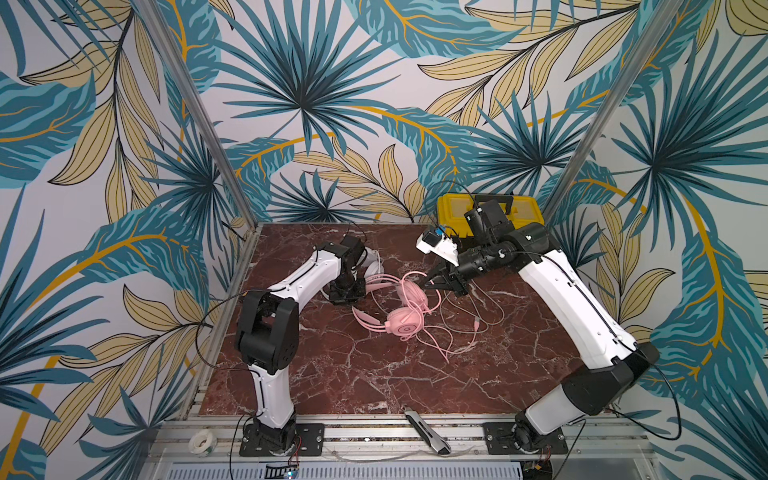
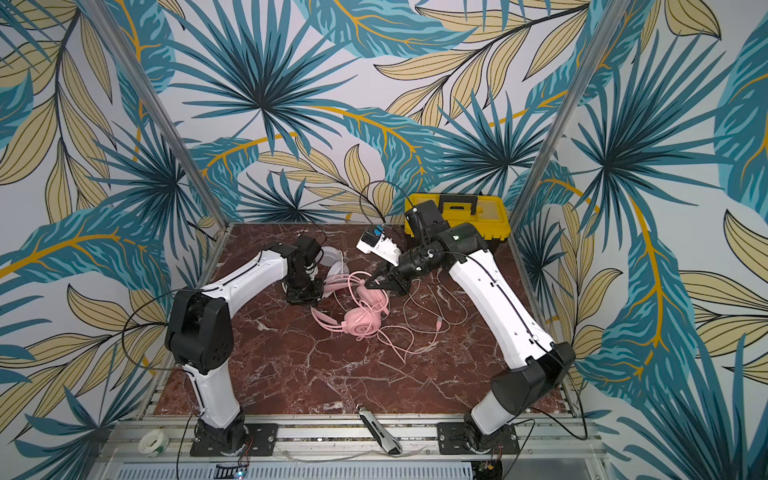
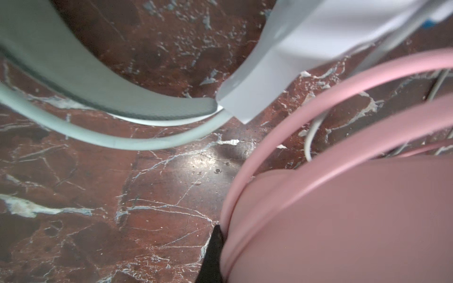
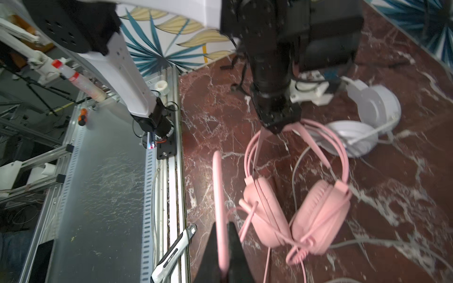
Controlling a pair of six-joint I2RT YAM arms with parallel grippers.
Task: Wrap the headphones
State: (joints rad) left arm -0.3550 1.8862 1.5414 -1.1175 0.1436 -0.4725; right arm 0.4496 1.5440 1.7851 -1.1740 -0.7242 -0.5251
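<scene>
your left hand (image 4: 278, 129) is clamping the pink headset (image 1: 405, 324) and right hand (image 1: 427, 285) its cable (image 4: 218, 183), so tugging is risking snagging the white headset (image 4: 353, 137).

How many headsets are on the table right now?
2. The pink headset lies in the middle of the table. The white headset sits just behind it, toward the back wall, largely hidden in both top views.
</scene>
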